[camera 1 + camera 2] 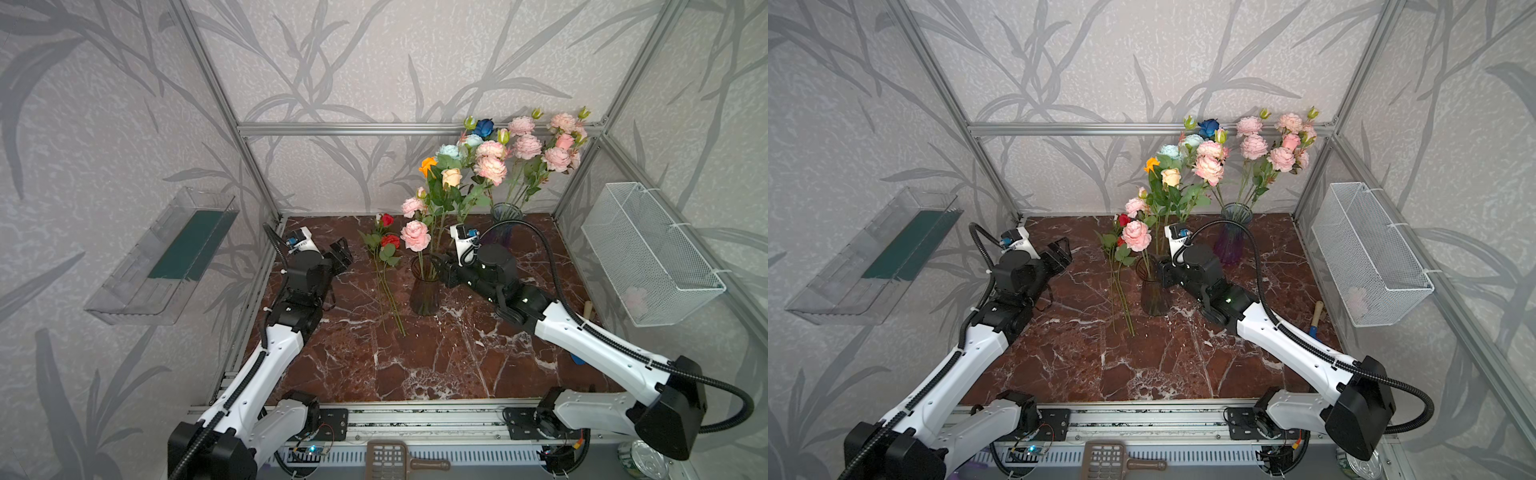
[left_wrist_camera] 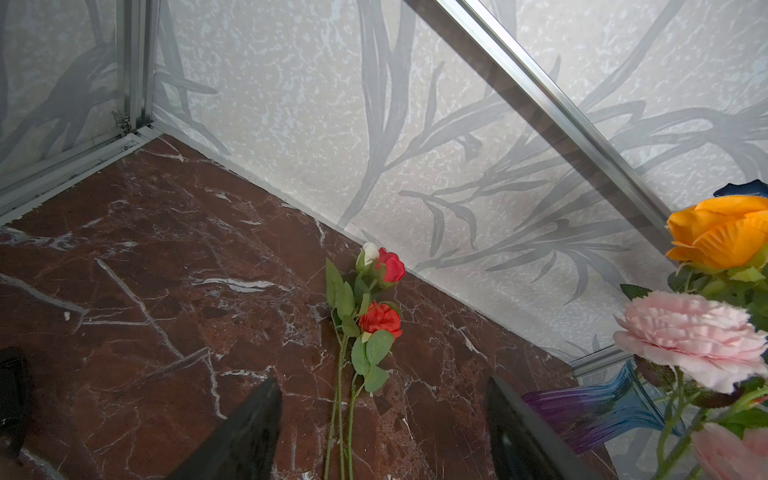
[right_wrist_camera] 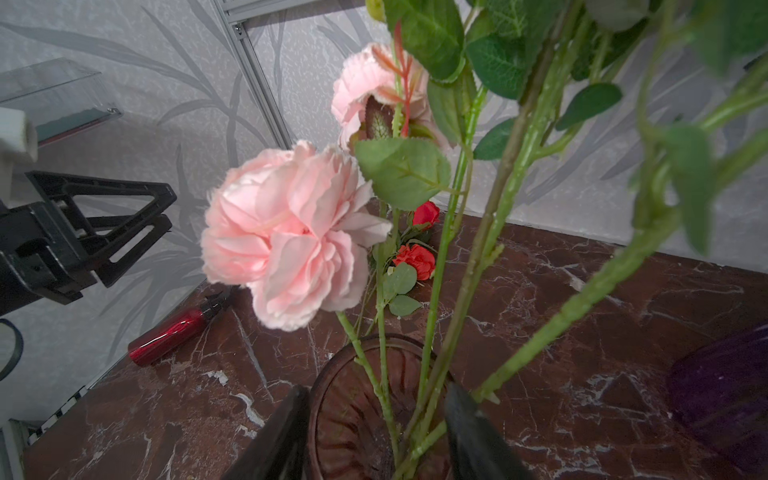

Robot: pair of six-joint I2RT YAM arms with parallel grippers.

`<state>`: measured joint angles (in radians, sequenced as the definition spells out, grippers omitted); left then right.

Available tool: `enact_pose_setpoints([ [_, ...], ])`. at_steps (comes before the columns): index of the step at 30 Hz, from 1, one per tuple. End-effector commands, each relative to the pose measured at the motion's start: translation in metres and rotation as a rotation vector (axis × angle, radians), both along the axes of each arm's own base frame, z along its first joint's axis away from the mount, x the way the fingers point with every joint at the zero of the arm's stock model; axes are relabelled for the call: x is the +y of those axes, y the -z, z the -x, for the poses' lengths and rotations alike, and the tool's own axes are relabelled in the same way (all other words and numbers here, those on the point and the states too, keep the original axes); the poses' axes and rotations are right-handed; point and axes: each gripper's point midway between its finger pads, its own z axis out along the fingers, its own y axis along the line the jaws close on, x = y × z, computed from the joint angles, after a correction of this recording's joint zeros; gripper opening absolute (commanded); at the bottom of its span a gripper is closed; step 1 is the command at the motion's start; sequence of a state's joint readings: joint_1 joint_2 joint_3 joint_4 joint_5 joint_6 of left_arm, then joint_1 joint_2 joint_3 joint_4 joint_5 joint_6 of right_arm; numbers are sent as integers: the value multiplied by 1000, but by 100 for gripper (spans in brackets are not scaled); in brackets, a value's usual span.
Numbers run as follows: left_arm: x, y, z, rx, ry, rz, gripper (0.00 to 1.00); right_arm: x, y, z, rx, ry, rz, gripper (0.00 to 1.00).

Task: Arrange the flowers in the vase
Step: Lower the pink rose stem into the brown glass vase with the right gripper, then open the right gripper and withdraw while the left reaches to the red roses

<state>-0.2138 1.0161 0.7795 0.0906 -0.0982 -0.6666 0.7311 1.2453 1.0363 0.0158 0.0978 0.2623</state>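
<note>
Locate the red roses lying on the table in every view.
In a top view: red roses left of the brown vase.
In a top view: again left of the vase.
Left wrist: roses near the back wall.
Right wrist: roses behind green stems.
Shared landmark: marble table.

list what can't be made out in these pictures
The right tool: in both top views its dark fingertips blend into the brown vase rim.
Red spray bottle: right wrist view only; missing from the top views, probably behind the left arm.
Pale pink thing in the wire basket: top views, mesh blurs it.
Wooden-handled blue item: the right arm covers its head.
Tin can: cut by a top view's bottom edge.
</note>
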Motion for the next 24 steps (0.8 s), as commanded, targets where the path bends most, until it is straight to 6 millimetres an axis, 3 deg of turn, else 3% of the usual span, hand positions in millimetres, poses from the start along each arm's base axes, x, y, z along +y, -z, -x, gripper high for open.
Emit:
enact_pose_setpoints([
  [1, 2, -18, -3, -44, -9, 23, 77, -3, -8, 9, -4, -21, -20, 55],
  [9, -1, -12, -6, -27, 0, 27, 77, -9, -17, 22, -12, -39, -32, 55],
  [17, -7, 5, -15, 26, 20, 31, 76, -23, -33, 57, -53, -62, -49, 55],
  [20, -14, 18, -22, 69, 49, 39, 72, -34, -32, 70, -63, -55, -64, 53],
  [24, -29, 42, -34, 152, 115, 46, 63, -55, -15, 82, -62, -12, -82, 48],
])
